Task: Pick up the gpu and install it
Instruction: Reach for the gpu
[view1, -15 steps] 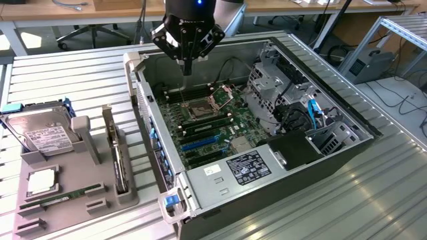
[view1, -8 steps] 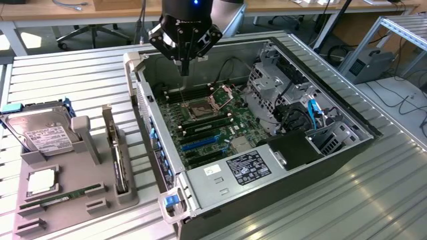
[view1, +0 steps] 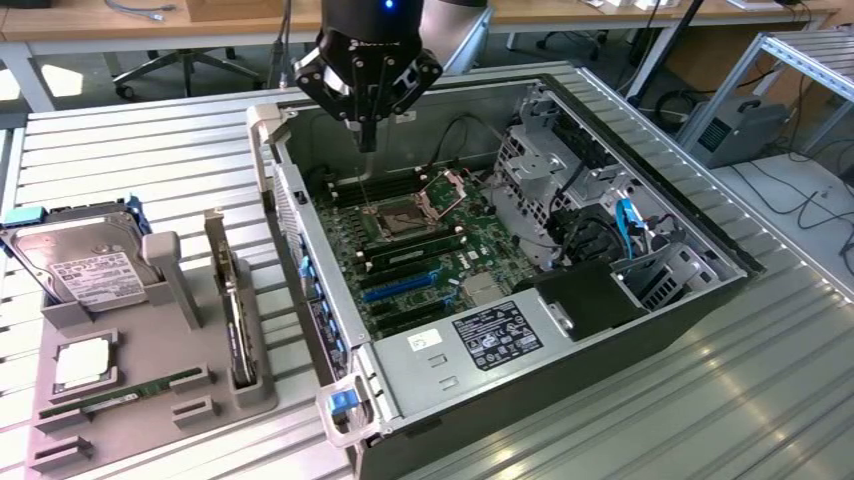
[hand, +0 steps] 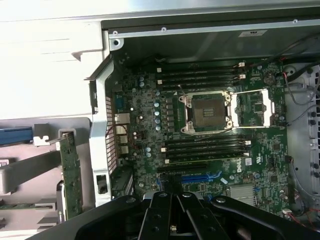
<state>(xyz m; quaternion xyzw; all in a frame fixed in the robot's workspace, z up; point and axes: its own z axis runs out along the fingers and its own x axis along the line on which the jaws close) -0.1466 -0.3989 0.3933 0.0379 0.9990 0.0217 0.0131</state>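
The gpu stands on edge in a slot of the grey holder at the exterior view's left, its silver bracket pointing toward the camera. Its green board also shows in the wrist view, beside the case's rear wall. My gripper hangs over the far end of the open computer case, above the motherboard. Its fingers are pressed together, shut on nothing. It is well apart from the gpu. Blue card slots lie on the motherboard.
The holder also carries a silver hard drive, a processor chip and a narrow RAM stick. Inside the case are an open processor socket, drive cages and a silver power supply. Everything rests on a ribbed metal table.
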